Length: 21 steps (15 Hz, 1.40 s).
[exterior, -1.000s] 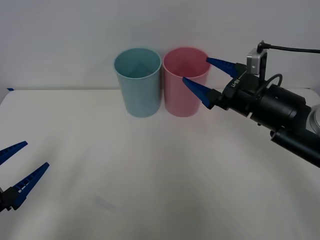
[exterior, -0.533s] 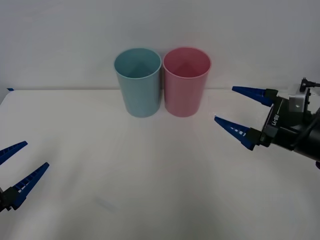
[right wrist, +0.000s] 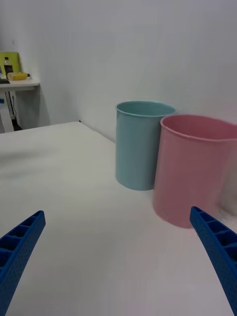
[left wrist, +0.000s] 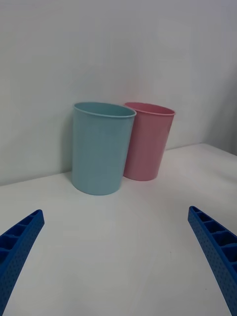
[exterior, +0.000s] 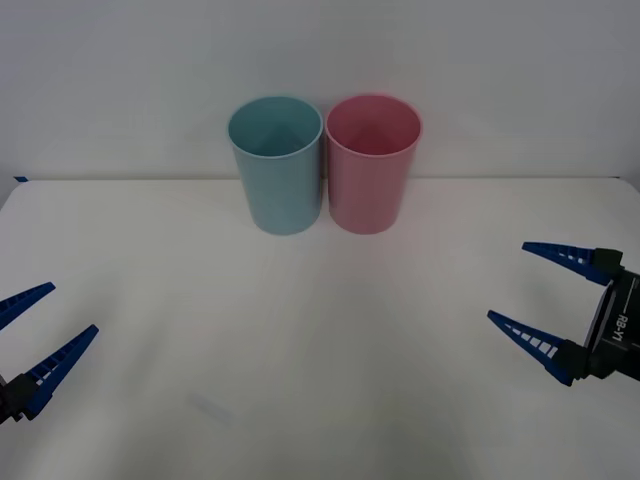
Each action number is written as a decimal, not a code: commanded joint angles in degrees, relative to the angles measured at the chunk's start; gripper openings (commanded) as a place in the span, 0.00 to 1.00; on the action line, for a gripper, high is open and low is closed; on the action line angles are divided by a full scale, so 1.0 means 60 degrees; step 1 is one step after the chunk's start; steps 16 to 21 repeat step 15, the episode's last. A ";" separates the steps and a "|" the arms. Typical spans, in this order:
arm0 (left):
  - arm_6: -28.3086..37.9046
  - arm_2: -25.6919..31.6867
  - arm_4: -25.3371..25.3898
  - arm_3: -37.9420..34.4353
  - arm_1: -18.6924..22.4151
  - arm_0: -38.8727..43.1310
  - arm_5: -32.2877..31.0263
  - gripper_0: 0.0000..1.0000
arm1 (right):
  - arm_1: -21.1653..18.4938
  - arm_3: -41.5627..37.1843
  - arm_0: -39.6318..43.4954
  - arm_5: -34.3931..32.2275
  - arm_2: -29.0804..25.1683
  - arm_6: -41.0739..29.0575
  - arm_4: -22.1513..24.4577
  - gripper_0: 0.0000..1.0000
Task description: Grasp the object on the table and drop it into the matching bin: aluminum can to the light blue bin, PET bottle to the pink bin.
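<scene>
The light blue bin and the pink bin stand side by side, touching, at the back of the white table. My right gripper hangs open and holds nothing near the right front of the table, well apart from the pink bin. At the left front edge my left gripper is open and holds nothing too. The right wrist view faces the pink bin with the light blue bin behind it. The aluminum can and the PET bottle are out of view.
Both bins' insides look bare as far as the front view reaches. A plain white wall rises behind the table. In the right wrist view a small side table with yellow items stands far off.
My right gripper has drawn back from over the pink bin's rim, down and toward the near right of the table, staying open. The left arm has not moved.
</scene>
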 commanded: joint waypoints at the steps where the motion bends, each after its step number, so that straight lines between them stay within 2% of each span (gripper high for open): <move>1: 0.0000 0.0000 0.0000 0.0000 0.0000 0.0000 0.0000 1.00 | 0.0204 0.0003 0.0735 -0.0221 -0.0545 0.0059 -0.0064 1.00; 7: 0.0000 0.0000 0.0000 0.0000 0.0000 0.0000 0.0000 1.00 | 0.0644 0.0017 0.1512 -0.0646 -0.1307 -0.0014 -0.0298 1.00; 21: 0.0000 0.0000 0.0000 0.0000 0.0000 0.0000 0.0000 1.00 | 0.0702 0.0003 0.1775 -0.0719 -0.1438 -0.0087 -0.0298 1.00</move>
